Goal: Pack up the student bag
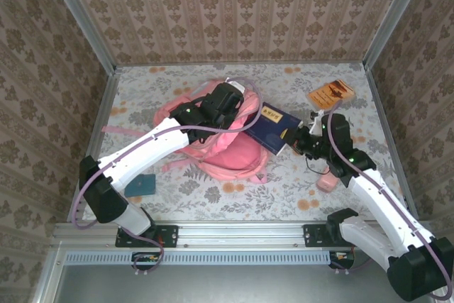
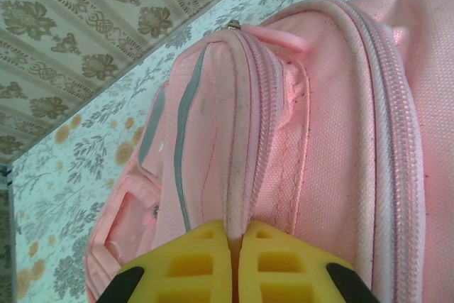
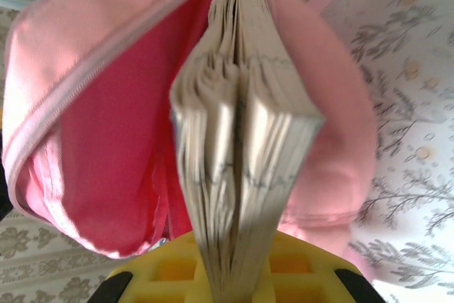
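Observation:
The student bag [image 1: 227, 155] is a large pink backpack lying mid-table. My left gripper [image 1: 234, 101] sits over its far end. In the left wrist view, my left gripper [image 2: 237, 246] is shut on a raised pink seam of the bag [image 2: 340, 140] beside a zipper. A thick navy book [image 1: 272, 125] is held up at the bag's open mouth, with my right gripper [image 1: 292, 139] shut on its near edge. In the right wrist view, the book's page edges [image 3: 241, 140] stand between the yellow fingers [image 3: 170, 271]. Its far end reaches the bag's open mouth, with the darker pink lining [image 3: 113, 140] to the left.
An orange book [image 1: 331, 94] lies at the back right. A small pink block [image 1: 326, 183] sits by the right arm. A teal card [image 1: 142, 184] lies near the left arm's base. Patterned walls close in the table on three sides.

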Robot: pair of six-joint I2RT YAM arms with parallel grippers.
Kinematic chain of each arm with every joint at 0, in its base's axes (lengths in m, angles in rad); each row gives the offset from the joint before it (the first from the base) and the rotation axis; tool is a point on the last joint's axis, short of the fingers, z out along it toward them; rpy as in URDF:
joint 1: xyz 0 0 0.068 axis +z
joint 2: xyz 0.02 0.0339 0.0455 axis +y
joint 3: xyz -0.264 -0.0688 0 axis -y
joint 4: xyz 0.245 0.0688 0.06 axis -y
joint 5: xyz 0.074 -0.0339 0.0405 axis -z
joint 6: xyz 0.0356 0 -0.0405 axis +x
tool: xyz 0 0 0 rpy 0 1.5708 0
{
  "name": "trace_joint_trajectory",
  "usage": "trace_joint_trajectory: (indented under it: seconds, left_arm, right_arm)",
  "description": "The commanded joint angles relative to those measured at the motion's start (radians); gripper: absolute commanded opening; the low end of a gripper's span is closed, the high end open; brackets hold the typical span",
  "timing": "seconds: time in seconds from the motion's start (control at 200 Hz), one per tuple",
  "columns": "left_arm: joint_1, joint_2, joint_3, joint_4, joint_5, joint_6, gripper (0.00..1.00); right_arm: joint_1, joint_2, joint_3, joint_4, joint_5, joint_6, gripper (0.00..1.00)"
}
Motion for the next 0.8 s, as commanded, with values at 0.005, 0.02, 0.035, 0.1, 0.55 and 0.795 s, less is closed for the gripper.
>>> trace_joint_trajectory:
  seconds: [0.005,0.02,0.035,0.1,0.55,0.795]
  left_arm:
    - [-0.007,-0.029,0.033,0.141,-0.002,-0.02,0.06]
    - [-0.007,-0.028,0.034,0.141,0.001,-0.023,0.05]
    - [-0.006,-0.027,0.034,0.142,0.004,-0.025,0.05]
    - [-0.007,-0.027,0.033,0.149,0.018,-0.036,0.05]
    - [-0.011,-0.054,0.028,0.157,0.066,-0.106,0.0]
    - [-0.013,-0.074,0.004,0.17,0.064,-0.128,0.0]
  right_arm:
    - [0.059,0.026,-0.016,0.096,-0.004,0.058,0.0]
    - [0.066,0.033,-0.016,0.097,0.006,0.063,0.0]
    - [0.073,0.039,-0.016,0.097,0.015,0.069,0.0]
    - [0.103,0.064,-0.023,0.134,0.038,0.094,0.0]
    - [0.259,0.379,0.063,0.434,0.244,0.236,0.0]
    - [0.302,0.542,0.12,0.494,0.372,0.292,0.0]
